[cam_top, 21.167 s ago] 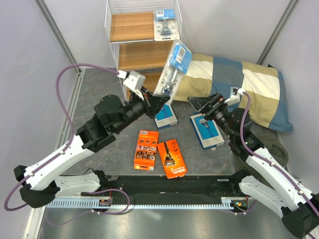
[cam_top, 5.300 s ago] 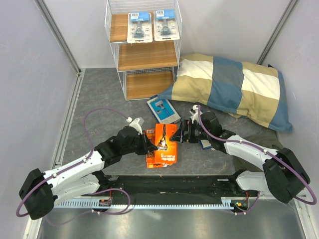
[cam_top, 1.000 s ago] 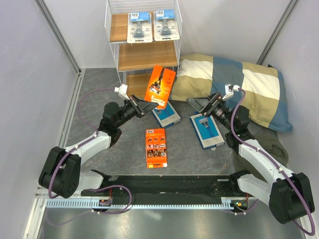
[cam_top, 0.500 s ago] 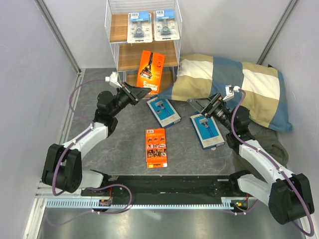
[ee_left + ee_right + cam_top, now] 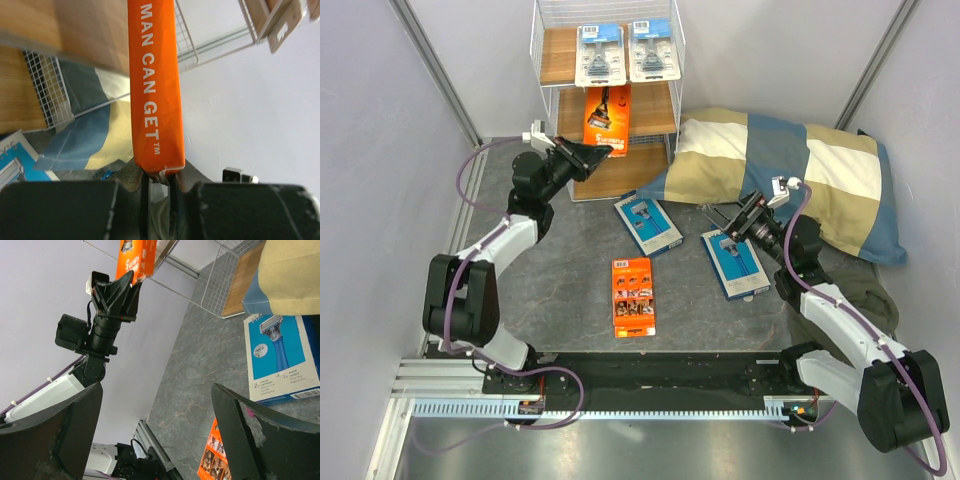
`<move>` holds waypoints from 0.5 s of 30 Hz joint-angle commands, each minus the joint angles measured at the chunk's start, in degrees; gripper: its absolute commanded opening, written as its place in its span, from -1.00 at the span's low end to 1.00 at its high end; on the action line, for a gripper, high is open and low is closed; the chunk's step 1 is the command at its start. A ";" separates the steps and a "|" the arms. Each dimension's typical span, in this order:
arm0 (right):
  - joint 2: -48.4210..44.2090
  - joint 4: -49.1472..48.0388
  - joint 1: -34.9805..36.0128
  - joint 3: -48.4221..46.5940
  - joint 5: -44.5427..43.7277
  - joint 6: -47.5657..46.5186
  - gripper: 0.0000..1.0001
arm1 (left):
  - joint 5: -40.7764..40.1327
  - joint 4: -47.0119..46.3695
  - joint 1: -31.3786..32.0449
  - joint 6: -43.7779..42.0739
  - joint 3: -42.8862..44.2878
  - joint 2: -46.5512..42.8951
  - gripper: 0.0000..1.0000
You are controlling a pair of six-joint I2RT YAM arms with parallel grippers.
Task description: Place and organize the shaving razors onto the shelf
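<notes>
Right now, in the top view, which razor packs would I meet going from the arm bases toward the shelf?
Flat orange pack, left blue box, orange pack in the left gripper, blister packs on the shelf.

blister packs (image 5: 600, 55) on shelf (image 5: 650, 112) top tier; three packs (image 5: 647, 224) on table (image 5: 570, 290) before shelf; pillow (image 5: 800, 170) right
</notes>
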State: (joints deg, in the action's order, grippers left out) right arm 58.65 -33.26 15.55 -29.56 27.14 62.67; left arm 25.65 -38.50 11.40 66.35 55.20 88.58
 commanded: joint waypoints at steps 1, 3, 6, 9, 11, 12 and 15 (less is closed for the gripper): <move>-1.79 -0.32 -0.61 0.56 0.81 -1.15 0.96 | 0.81 -0.87 -1.20 3.52 7.19 2.99 -0.95; -1.79 -0.23 -0.70 0.73 0.81 -1.06 0.96 | 0.89 0.08 -1.47 4.05 8.95 4.23 -0.94; -2.14 0.38 -0.96 0.91 0.90 -1.15 0.96 | 1.33 2.62 -1.82 5.19 13.34 7.39 -0.90; -2.66 1.00 -1.22 1.17 0.99 -1.41 0.96 | 1.95 5.97 -1.99 5.98 18.44 10.47 -0.88; -2.84 1.26 -1.22 1.35 0.99 -1.33 0.96 | 1.34 7.82 -1.99 6.51 20.47 11.44 -0.87; -3.02 1.35 -1.31 1.61 0.99 -1.41 0.96 | 0.72 8.52 -1.99 7.38 20.74 11.97 -0.86; -3.28 1.53 -1.49 2.05 0.99 -1.41 0.96 | -1.47 9.32 -1.99 8.71 20.74 12.59 -0.85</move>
State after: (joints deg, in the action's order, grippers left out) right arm 56.75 -31.20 14.55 -28.40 27.35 62.13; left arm 25.32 -30.72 9.02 71.37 73.17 100.07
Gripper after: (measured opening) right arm 0.982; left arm 0.157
